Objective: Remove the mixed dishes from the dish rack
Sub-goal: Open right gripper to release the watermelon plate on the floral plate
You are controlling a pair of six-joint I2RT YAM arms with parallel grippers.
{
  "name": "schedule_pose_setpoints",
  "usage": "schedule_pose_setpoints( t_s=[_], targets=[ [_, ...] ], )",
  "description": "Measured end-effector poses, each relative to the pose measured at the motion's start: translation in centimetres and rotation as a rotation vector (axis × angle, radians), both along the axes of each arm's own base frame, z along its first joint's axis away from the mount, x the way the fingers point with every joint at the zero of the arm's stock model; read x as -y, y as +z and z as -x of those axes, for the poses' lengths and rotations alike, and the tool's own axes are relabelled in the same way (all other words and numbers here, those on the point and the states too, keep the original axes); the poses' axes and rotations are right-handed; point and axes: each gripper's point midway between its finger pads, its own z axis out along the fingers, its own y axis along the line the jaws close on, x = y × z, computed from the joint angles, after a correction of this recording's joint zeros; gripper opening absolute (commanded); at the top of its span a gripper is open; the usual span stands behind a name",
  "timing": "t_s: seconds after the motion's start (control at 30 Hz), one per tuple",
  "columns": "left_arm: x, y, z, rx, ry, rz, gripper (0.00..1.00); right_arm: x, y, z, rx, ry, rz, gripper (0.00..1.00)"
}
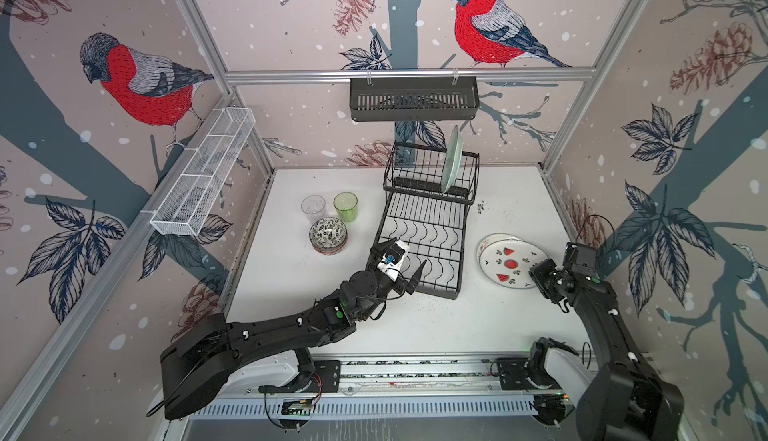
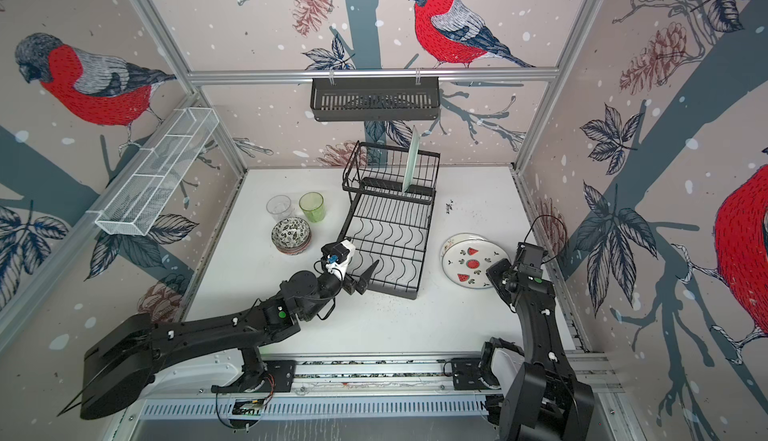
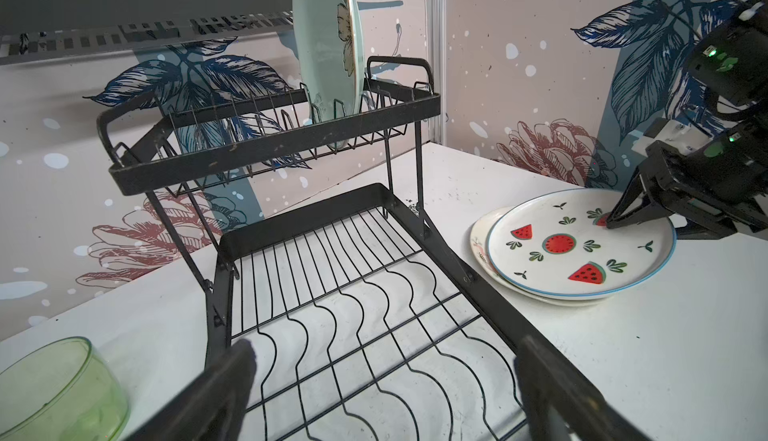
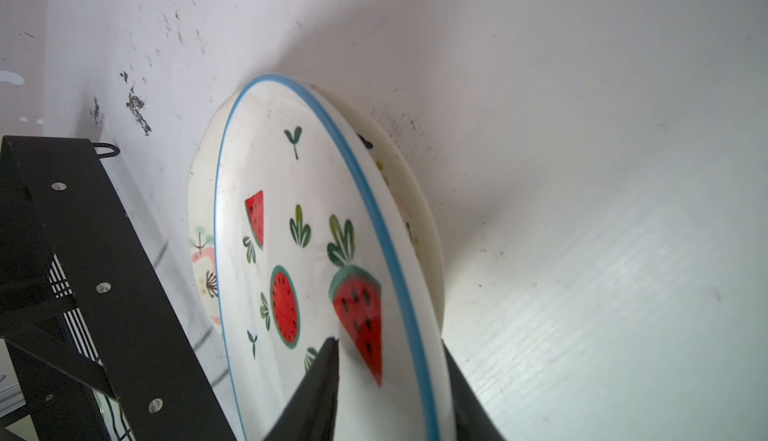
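The black dish rack (image 1: 432,198) (image 2: 390,196) (image 3: 274,148) holds only a pale green flowered plate (image 1: 452,160) (image 2: 410,160) (image 3: 324,44), upright in its raised slots. Its flat tray is bare. My left gripper (image 1: 407,252) (image 2: 357,254) (image 3: 384,347) hovers open over that tray's near end. To the rack's right, the watermelon plate (image 1: 507,262) (image 2: 467,262) (image 3: 577,243) (image 4: 291,252) lies on a white plate (image 3: 478,235) (image 4: 419,210). My right gripper (image 1: 534,270) (image 2: 492,268) (image 4: 388,345) straddles the watermelon plate's right rim, jaws apart.
Left of the rack on the white table (image 1: 415,322) stand stacked patterned bowls (image 1: 328,235) (image 2: 291,233), a green tumbler (image 1: 345,206) (image 3: 58,389) and a clear tumbler (image 1: 313,209). A black slotted basket (image 1: 413,100) hangs on the back wall. A white mesh basket (image 1: 203,173) hangs on the left wall.
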Motion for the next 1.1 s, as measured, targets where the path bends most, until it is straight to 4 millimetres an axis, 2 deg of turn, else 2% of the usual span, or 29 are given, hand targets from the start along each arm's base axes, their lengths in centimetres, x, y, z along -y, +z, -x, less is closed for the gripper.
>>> schedule_pose_setpoints(
  t_s=[0.2,0.77,0.83,0.9,1.1],
  targets=[
    [-0.1,0.2,-0.1,0.003,0.003,0.01,0.97,-0.2,-1.2,0.5,-0.038,0.003,-0.011,0.36],
    [-0.2,0.2,-0.1,0.002,0.005,0.016,0.97,0.1,-1.1,-0.4,-0.013,0.003,-0.003,0.36],
    [-0.2,0.2,-0.1,0.002,0.005,0.016,0.97,0.1,-1.1,-0.6,-0.009,0.006,-0.002,0.42],
    [-0.2,0.2,-0.1,0.002,0.005,0.017,0.97,0.1,-1.0,-0.8,-0.002,0.01,-0.001,0.55],
    [-0.5,0.8,0.1,0.013,0.005,0.039,0.97,-0.2,-0.7,-1.6,0.016,0.03,0.003,0.75]
  ],
)
